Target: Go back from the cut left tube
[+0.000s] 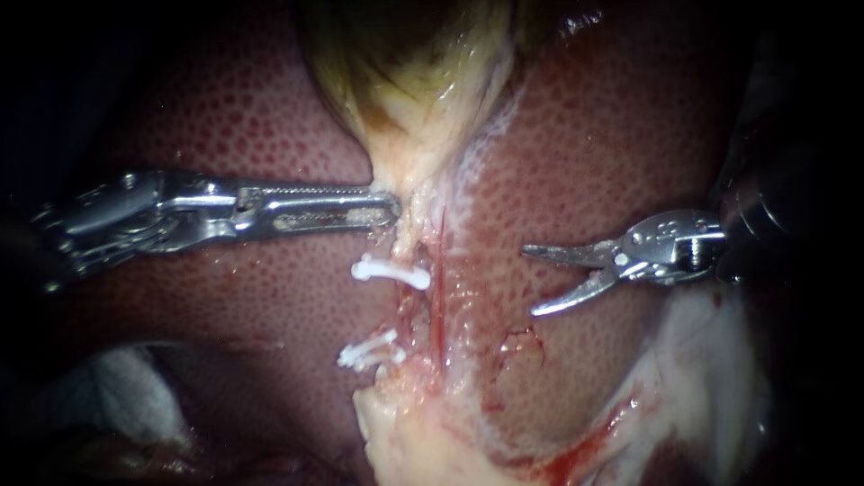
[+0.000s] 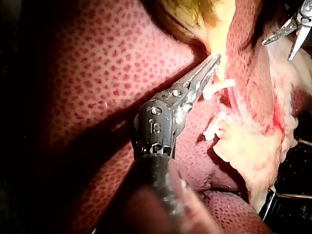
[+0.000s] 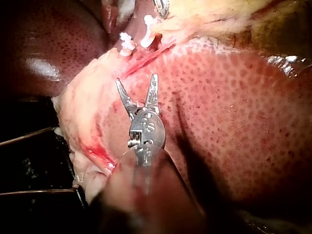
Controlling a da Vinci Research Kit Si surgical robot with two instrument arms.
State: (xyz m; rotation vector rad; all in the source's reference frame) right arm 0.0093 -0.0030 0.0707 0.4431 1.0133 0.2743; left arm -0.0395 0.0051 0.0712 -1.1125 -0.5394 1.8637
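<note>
Two instruments, both clear of the clipped tube

Far left, endoscope view: left instrument [image 1: 385, 209] comes in level across the liver [image 1: 225, 117]. Its long jaws lie flat together. The tip grips the pale tissue where the gallbladder [image 1: 405, 72] narrows. The left wrist view shows that tissue clamped between the jaws.

Centre: cut left tube [image 1: 407, 292] runs down from that narrowing through ragged pale tissue. Three white clips sit on it. The upper clip [image 1: 391, 272] lies just below the left instrument's tip but apart from it. The two lower clips lie close together further down, near a lump of pale fatty tissue [image 1: 405, 441]. Tissue between the upper and lower clips is frayed and parted. Just right of it a thin red strand [image 1: 439, 297] runs the same way, unclipped.

Right: right instrument [image 1: 529, 281] comes in from the right edge. Jaws spread in a clear V, nothing between them, points aimed toward the tube. They stand over bare liver, well apart from the strand and the clips. The right wrist view agrees, with the clips well ahead of the open tips.
</note>
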